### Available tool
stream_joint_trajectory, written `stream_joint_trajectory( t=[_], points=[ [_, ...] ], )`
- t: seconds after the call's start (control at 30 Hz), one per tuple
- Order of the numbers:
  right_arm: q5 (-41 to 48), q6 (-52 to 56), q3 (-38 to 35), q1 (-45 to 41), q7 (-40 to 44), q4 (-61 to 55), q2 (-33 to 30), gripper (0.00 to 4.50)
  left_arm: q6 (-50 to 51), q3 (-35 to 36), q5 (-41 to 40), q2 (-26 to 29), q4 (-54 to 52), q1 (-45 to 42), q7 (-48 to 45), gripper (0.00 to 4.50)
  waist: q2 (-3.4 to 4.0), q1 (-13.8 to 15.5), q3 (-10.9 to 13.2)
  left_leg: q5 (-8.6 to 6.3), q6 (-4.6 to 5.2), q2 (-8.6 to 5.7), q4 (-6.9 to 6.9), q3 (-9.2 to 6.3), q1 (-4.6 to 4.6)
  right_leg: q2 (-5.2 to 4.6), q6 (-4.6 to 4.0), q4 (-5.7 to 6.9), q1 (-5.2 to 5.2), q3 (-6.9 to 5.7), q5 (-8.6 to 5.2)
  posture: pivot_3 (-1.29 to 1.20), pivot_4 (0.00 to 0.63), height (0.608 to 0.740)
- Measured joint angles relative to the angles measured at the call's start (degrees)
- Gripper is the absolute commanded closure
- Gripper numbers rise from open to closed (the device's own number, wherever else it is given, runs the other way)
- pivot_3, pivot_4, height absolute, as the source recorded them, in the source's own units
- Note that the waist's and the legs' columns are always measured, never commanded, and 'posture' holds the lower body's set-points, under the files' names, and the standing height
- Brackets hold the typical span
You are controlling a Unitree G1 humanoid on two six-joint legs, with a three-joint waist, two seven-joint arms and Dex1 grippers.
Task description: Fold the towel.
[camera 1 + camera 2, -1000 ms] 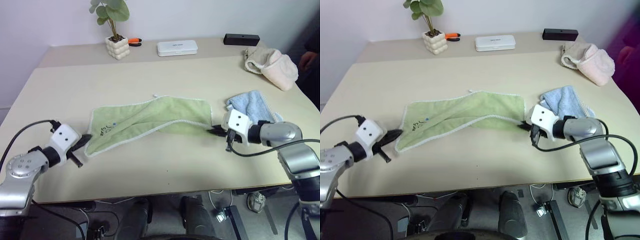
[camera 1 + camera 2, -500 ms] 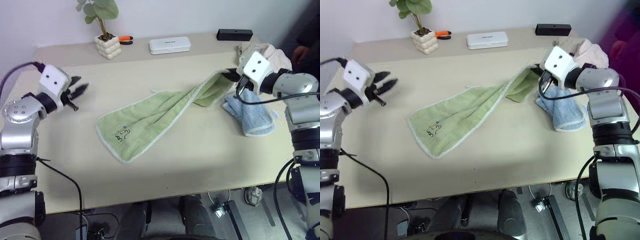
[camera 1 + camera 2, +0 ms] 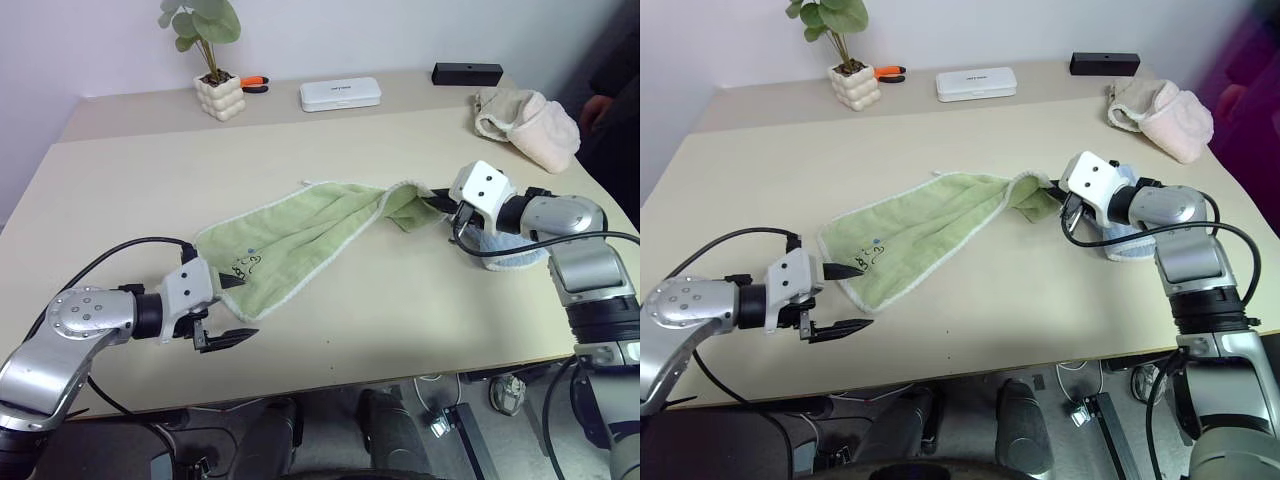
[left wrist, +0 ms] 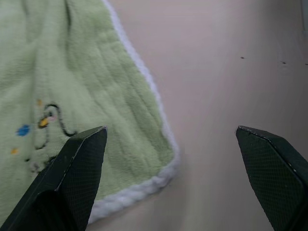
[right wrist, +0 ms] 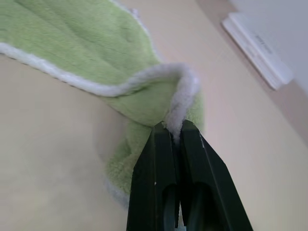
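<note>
the towel (image 3: 300, 232) is nubby green terry cloth with white stitched edging, lying on a smooth matt beige worktop (image 3: 350, 320), near textured black plastic fingers (image 4: 77, 178).

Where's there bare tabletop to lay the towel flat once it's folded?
Bare room: between the towel and the plant pot, and along the front edge right of the left end effector. Crowded: the right side, with the blue cloth and the right end effector pinching the towel.

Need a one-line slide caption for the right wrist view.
Right gripper shut on the white-stitched edge of the light green terry towel, above the beige table.
</note>
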Motion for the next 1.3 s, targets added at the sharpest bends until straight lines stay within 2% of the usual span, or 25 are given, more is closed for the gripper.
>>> stream_joint_trajectory(
  t=[0.23, 0.37, 0.47, 0.7, 0.73, 1.0, 1.07, 1.1, 1.23, 1.3],
  points=[
    [0.0, 2.2, 0.0, 0.3, -0.5, -2.9, 1.2, 4.50, -2.0, -7.2, 7.9, -2.1, 5.4, -2.3, 3.4, 0.15, 0.00, 0.4, 0.0, 0.00, 0.00, 0.00, -0.01, -0.01, 0.00, 0.01, -0.01, -0.03, 0.00, -0.01, 0.01, 0.00, 0.150, 0.740],
    [0.0, 3.5, 0.0, 0.8, -0.8, -4.1, 1.5, 4.50, -6.2, -8.9, 10.6, -4.5, 8.0, -4.2, 5.1, 0.15, 0.06, 0.8, -0.1, 0.01, -0.02, 0.00, 0.04, -0.04, 0.07, 0.00, -0.03, -0.05, 0.15, -0.03, 0.03, 0.00, 0.150, 0.740],
    [0.0, 4.3, 0.0, 1.2, -0.9, -5.8, 1.5, 4.50, -7.5, -9.1, 11.2, -5.7, 9.9, -4.6, 5.7, 0.94, 0.07, 0.8, -0.1, 0.01, -0.01, 0.00, -0.01, -0.05, 0.41, 0.01, -0.03, -0.11, 0.48, -0.04, 0.03, 0.00, 0.150, 0.740],
    [0.2, 5.8, 0.0, 2.3, -1.3, -7.6, 1.7, 4.50, -8.5, -9.0, 11.2, -6.5, 12.0, -4.5, 5.7, 4.31, 0.06, 0.4, -0.1, 0.00, 0.00, 0.05, -0.13, -0.04, 0.76, 0.02, -0.02, -0.12, 0.73, -0.04, 0.01, 0.00, 0.150, 0.740],
    [0.2, 6.0, 0.0, 2.3, -1.3, -7.6, 1.7, 4.50, -8.8, -8.8, 11.2, -6.5, 12.3, -4.5, 5.8, 4.41, 0.06, 0.4, -0.1, 0.00, -0.01, 0.06, -0.14, -0.04, 0.77, 0.03, -0.02, -0.12, 0.73, -0.03, 0.01, 0.00, 0.150, 0.740],
    [0.1, 6.0, 0.0, 2.2, -1.4, -7.5, 1.7, 4.50, -10.7, -5.2, 11.8, -9.5, 17.9, -7.6, 10.9, 4.41, 0.03, 0.6, -0.1, 0.00, -0.01, 0.07, -0.11, -0.05, 0.73, 0.05, -0.02, -0.12, 0.72, -0.04, 0.01, 0.00, 0.150, 0.740],
    [-0.9, 3.8, 0.0, -1.6, -2.9, -3.1, 1.9, 4.50, -12.7, -3.9, 11.9, -13.4, 26.6, -18.5, 15.7, 4.41, -0.03, 1.4, 0.1, 0.07, -0.12, 0.04, 0.07, -0.10, 0.62, 0.08, -0.06, -0.08, 0.68, -0.14, 0.07, 0.00, 0.150, 0.740],
    [-1.7, 2.4, 0.0, -4.8, -4.2, -0.8, 2.0, 4.50, -13.9, -2.0, 12.3, -14.1, 30.1, -24.3, 18.3, 4.41, -0.13, 1.4, 0.2, 0.15, -0.25, 0.06, 0.22, -0.10, 0.29, 0.23, -0.07, -0.15, 0.47, -0.21, 0.33, 0.00, 0.150, 0.740],
    [-4.8, -5.3, -0.8, -17.1, -10.4, 9.5, 1.6, 4.50, -21.1, 4.6, 13.6, -14.0, 45.4, -43.5, 27.1, 4.41, -0.12, 1.1, 0.1, 0.23, -0.54, 0.12, 0.48, -0.05, 0.00, 0.36, -0.13, -0.17, 0.22, -0.18, 0.47, 0.00, 0.150, 0.740],
    [-6.0, -8.7, -1.4, -21.0, -12.6, 14.1, 1.3, 4.50, -24.5, 7.1, 14.0, -13.6, 52.4, -49.7, 30.5, 4.41, -0.13, 0.5, 0.1, 0.11, -0.46, 0.11, 0.48, -0.05, -0.13, 0.35, -0.10, -0.24, 0.14, -0.16, 0.45, 0.00, 0.150, 0.740]
  ],
)
